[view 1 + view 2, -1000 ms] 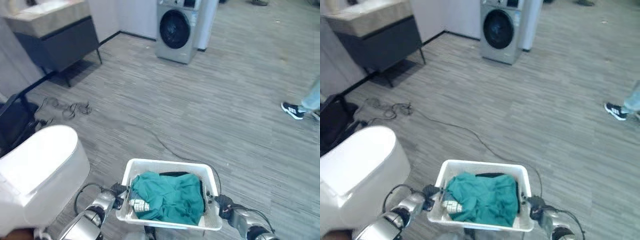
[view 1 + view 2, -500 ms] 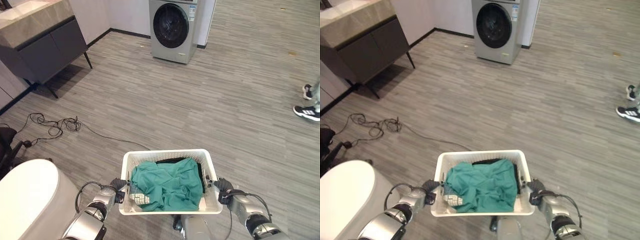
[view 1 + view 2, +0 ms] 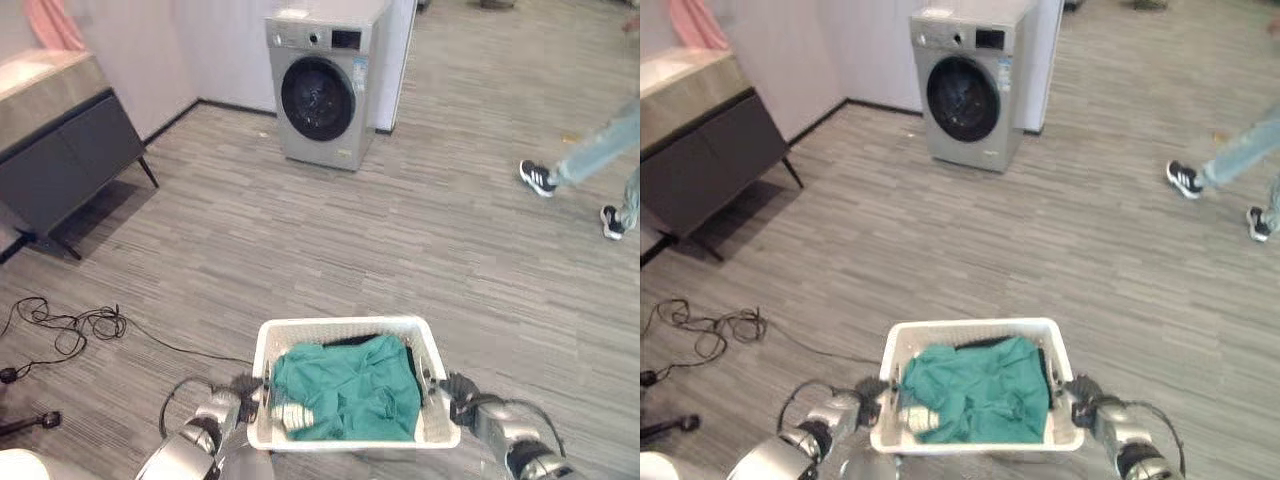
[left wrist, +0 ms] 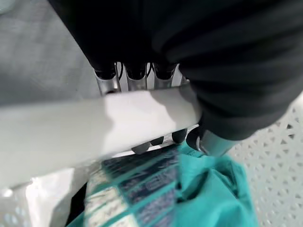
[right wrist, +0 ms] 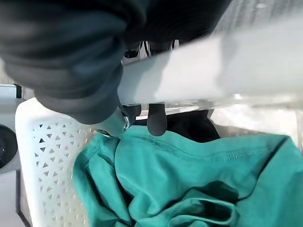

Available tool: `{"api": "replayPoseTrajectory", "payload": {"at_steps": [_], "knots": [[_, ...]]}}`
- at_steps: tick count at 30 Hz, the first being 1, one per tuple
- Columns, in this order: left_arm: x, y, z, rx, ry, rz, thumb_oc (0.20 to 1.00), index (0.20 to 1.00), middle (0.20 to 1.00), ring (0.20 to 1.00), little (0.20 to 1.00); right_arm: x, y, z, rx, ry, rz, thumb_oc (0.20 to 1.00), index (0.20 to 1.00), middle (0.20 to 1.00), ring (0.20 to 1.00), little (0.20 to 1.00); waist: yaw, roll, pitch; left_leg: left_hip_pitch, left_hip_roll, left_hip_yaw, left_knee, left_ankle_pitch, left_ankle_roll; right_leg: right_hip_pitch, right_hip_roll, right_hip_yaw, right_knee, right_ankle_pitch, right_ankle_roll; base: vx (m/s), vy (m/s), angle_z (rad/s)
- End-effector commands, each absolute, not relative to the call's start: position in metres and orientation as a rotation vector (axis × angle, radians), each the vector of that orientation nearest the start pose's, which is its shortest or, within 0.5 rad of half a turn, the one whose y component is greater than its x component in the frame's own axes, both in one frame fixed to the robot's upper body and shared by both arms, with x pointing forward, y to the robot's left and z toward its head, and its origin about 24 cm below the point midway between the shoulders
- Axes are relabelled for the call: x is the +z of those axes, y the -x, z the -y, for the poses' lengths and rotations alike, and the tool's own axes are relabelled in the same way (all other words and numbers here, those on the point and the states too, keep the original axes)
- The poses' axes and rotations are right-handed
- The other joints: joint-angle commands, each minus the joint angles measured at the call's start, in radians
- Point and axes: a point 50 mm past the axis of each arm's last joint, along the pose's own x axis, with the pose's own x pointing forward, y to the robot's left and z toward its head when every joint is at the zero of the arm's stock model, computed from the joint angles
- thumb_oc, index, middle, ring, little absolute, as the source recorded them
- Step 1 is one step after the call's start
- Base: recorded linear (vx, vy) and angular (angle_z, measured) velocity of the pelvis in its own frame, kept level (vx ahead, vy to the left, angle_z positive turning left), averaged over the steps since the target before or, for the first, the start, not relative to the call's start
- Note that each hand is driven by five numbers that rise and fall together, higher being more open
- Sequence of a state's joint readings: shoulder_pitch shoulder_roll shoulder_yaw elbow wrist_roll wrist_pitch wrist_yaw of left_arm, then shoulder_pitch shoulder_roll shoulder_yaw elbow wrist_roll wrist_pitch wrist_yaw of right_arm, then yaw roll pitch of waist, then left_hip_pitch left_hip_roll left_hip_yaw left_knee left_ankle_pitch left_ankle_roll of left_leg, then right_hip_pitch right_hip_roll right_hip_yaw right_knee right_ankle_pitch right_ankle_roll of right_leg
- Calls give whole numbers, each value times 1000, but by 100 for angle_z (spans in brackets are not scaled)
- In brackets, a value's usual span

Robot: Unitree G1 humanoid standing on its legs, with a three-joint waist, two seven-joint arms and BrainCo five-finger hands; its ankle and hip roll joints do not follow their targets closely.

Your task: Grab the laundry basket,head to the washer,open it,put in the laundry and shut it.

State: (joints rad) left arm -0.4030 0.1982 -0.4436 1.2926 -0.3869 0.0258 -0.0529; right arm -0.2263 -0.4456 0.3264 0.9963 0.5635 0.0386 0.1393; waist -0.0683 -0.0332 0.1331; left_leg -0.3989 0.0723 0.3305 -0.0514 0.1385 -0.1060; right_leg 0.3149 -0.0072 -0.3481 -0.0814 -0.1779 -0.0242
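Straight ahead across the floor (image 3: 430, 230), in the left eye view, one washer (image 3: 318, 93) stands against the far wall, door shut, well apart from the robot. One white laundry basket (image 3: 440, 425) is carried low in front, its long axis running left to right, near rim closest to the body. One green garment (image 3: 350, 390) fills it, a dark garment (image 3: 350, 342) showing at the far rim, a patterned cloth (image 3: 290, 415) at the near left corner. Left hand (image 3: 243, 392) sits at the basket's left rim, right hand (image 3: 456, 390) at the right rim; both equally near. One dark cabinet (image 3: 60, 160) stands left, one loose cable (image 3: 70, 325) lies on the floor beside it, and a person's legs (image 3: 580, 165) pass at far right.

Right eye view: same layout. Washer (image 3: 965, 95) dead ahead of the basket (image 3: 890, 345), nothing lying between them but bare floor; the cable (image 3: 710, 330) lies off to the left.

Left wrist view: left hand (image 4: 137, 73) has fingers hooked over the basket rim (image 4: 94, 130), dark tips curled under it, clamping the rim. Green garment (image 4: 213, 194) and patterned cloth (image 4: 132, 194) lie just inside.

Right wrist view: right hand (image 5: 156, 116) is likewise curled round the basket rim (image 5: 199, 71), one dark tip showing beneath. Green garment (image 5: 189, 175) lies against the perforated wall (image 5: 52, 156).

Judgement: walking leg under way; the door comes next.
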Motion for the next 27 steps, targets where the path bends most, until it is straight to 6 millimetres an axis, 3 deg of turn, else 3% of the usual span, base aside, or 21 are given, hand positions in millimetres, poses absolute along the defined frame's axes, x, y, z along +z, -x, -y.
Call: {"api": "replayPoseTrajectory", "payload": {"at_steps": [1,2,3,5,6,7,9,10,11,12,13,14,15,16,17,18,21,24,25,26,27], "knots": [[-82,-270,-203,-21,-2,-763,200,200,200,200,200,-96,-215,244,111,-27,-840,200,200,200,200,200,76,32,25,117,78,29,58,161,-7,-43,-18,115,82,65,73,687,12,-54],[-82,-270,-203,-21,-2,-763,200,200,200,200,200,-96,-215,244,111,-27,-840,200,200,200,200,200,77,31,26,119,77,30,58,160,-7,-42,-19,116,82,64,73,569,69,-56],[-87,-262,-209,0,9,-778,200,200,200,200,200,-101,-211,237,137,-30,-860,200,200,200,200,200,98,28,1,136,46,-26,83,141,20,-14,-32,150,101,36,76,362,60,-62],[-91,-256,-210,3,8,-795,200,200,200,200,200,-103,-209,232,152,-38,-866,200,200,200,200,200,107,22,-15,135,36,-20,104,121,35,-8,-46,162,125,41,85,625,195,-62],[-97,-248,-211,0,-9,-822,200,200,200,200,200,-109,-201,227,154,-65,-884,200,200,200,200,200,114,-20,-38,179,-30,24,140,26,105,-70,-138,184,352,248,164,855,387,-46],[-99,-246,-209,-5,-5,-829,200,200,200,200,200,-110,-199,225,159,-78,-882,200,200,200,200,200,116,-21,-39,201,-56,31,142,-9,135,-110,-168,203,467,362,187,819,448,-35],[-98,-247,-206,-3,-1,-818,200,200,200,200,200,-108,-202,219,177,-80,-862,200,200,200,200,200,92,17,0,324,-74,52,122,-84,186,-266,-249,149,743,485,202,466,382,3],[-98,-247,-206,-3,-1,-818,200,200,200,200,200,-108,-202,219,177,-80,-862,200,200,200,200,200,92,16,1,325,-76,52,122,-85,187,-267,-251,150,746,484,202,333,243,10],[-96,-250,-206,-4,-7,-811,200,200,200,200,200,-107,-204,219,173,-83,-857,200,200,200,200,200,66,34,18,357,-66,23,112,-97,193,-356,-173,199,806,422,186,92,16,-4],[-96,-250,-206,-4,-7,-811,200,200,200,200,200,-107,-204,219,173,-82,-857,200,200,200,200,200,68,31,17,355,-68,25,113,-98,194,-361,-176,202,812,419,186,413,53,-6],[-87,-261,-208,5,-12,-779,200,200,200,200,200,-104,-210,219,159,-116,-835,200,200,200,200,200,21,35,53,443,-88,-23,96,-125,183,-508,-118,175,697,334,167,497,61,26],[-87,-262,-208,5,-4,-776,200,200,200,200,200,-104,-210,216,165,-123,-833,200,200,200,200,200,13,37,54,476,-93,-28,95,-151,176,-510,-157,144,645,307,174,465,40,34],[-87,-262,-208,5,-3,-776,200,200,200,200,200,-104,-210,216,166,-123,-833,200,200,200,200,200,8,39,57,471,-85,-23,98,-141,178,-504,-154,125,631,318,160,690,-177,81],[-87,-263,-206,2,-14,-780,200,200,200,200,200,-105,-209,220,143,-124,-838,200,200,200,200,200,-32,24,56,544,-115,-88,84,-186,137,-557,-118,161,231,310,161,516,-199,78],[-87,-263,-206,1,-13,-780,200,200,200,200,200,-105,-209,220,143,-124,-838,200,200,200,200,200,-33,27,60,548,-112,-89,84,-187,136,-549,-115,159,223,313,160,910,-292,81],[-83,-269,-205,-9,-20,-760,200,200,200,200,200,-104,-211,222,128,-134,-830,200,200,200,200,200,-59,19,58,600,-111,-124,67,-211,112,-597,-138,193,45,371,199,373,-112,65],[-85,-266,-205,-8,-20,-772,200,200,200,200,200,-107,-206,223,127,-130,-846,200,200,200,200,200,-63,26,49,644,-94,-136,75,-220,96,-627,-167,128,44,390,216,447,-152,71],[-90,-261,-197,-32,-9,-791,200,200,200,200,200,-108,-202,228,120,-132,-859,200,200,200,200,200,-72,11,13,667,-68,-172,179,-225,68,-565,-143,136,103,406,180,549,-281,36],[-92,-259,-195,-38,-6,-798,200,200,200,200,200,-106,-202,232,104,-133,-855,200,200,200,200,200,-74,13,8,647,-36,-181,289,-189,42,-538,-125,133,115,397,161,653,-535,73],[-95,-257,-190,-49,-6,-815,200,200,200,200,200,-105,-203,235,88,-123,-850,200,200,200,200,200,-77,9,9,548,12,-202,531,-53,6,-480,-97,129,126,348,105,437,-414,79],[-94,-257,-190,-49,-6,-815,200,200,200,200,200,-105,-203,235,89,-123,-850,200,200,200,200,200,-80,6,7,544,9,-205,530,-50,6,-483,-101,128,125,349,105,390,-470,67]]}}
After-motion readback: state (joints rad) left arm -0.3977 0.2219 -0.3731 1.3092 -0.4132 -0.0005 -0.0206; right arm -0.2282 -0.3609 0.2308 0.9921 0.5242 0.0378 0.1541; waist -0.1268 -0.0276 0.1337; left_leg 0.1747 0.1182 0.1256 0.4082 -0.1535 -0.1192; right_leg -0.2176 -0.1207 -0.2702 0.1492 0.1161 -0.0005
